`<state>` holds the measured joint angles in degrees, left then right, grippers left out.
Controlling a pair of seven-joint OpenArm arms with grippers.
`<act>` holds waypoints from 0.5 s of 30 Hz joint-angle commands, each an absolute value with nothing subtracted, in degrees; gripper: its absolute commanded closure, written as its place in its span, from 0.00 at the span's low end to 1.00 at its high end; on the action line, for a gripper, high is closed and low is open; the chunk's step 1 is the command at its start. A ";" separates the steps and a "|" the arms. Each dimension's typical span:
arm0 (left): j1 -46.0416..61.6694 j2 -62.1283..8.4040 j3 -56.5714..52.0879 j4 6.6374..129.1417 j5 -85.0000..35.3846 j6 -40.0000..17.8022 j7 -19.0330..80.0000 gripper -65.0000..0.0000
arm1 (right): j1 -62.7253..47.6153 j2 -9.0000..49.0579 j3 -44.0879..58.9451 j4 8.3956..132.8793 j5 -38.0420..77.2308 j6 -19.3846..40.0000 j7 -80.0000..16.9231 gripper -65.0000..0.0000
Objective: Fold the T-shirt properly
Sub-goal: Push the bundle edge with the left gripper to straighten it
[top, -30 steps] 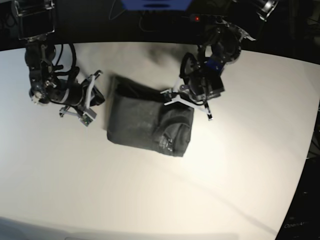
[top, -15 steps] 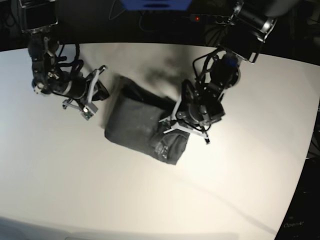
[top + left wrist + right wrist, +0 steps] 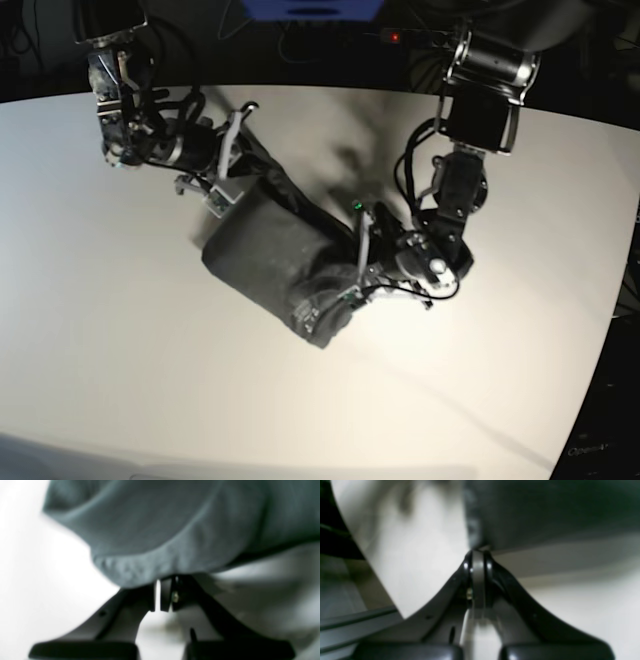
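T-shirt point(image 3: 270, 255), dark grey, of soft wrinkled cloth, lies as a compact folded bundle near the middle of the white worktop point(image 3: 120, 380), turned at a slant in the base view. At that view's left, the right end effector point(image 3: 232, 150) meets the bundle's upper corner; the right wrist view shows its black jaws pressed together, with the dark cloth's edge meeting their tips, so it seems to pinch that edge, though blur keeps the grip from being certain. Further right, the left end effector point(image 3: 358, 262) sits at the bundle's lower right side. The left wrist view shows its jaws nearly together, with only a thin bright sliver between them, tucked under a hemmed fold of the grey cloth point(image 3: 175, 535); whether cloth is actually caught there cannot be told.

The step in hand looks like squaring and settling the finished fold. To do it well, both arms should probably move together, keeping the cloth lightly taut so the layers do not slide apart. They should then lower the edges flat before letting go, since soft fabric slumps easily.

A small pale print or label shows near the garment's lower end, too blurred to read.
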<state>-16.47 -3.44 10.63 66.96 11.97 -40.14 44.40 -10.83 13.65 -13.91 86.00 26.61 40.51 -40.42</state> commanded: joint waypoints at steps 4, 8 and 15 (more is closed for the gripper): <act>-18.42 -1.54 6.55 59.47 13.93 -40.00 40.57 0.95 | -13.76 15.08 -15.08 86.11 21.93 40.00 -46.20 0.99; -19.82 0.31 3.91 54.20 13.93 -40.00 35.65 0.95 | -17.27 16.31 -14.55 91.30 19.38 40.00 -44.97 0.99; -20.97 1.89 4.26 52.44 13.67 -40.00 29.41 0.95 | -22.46 16.13 -14.20 95.25 8.57 40.00 -42.95 0.99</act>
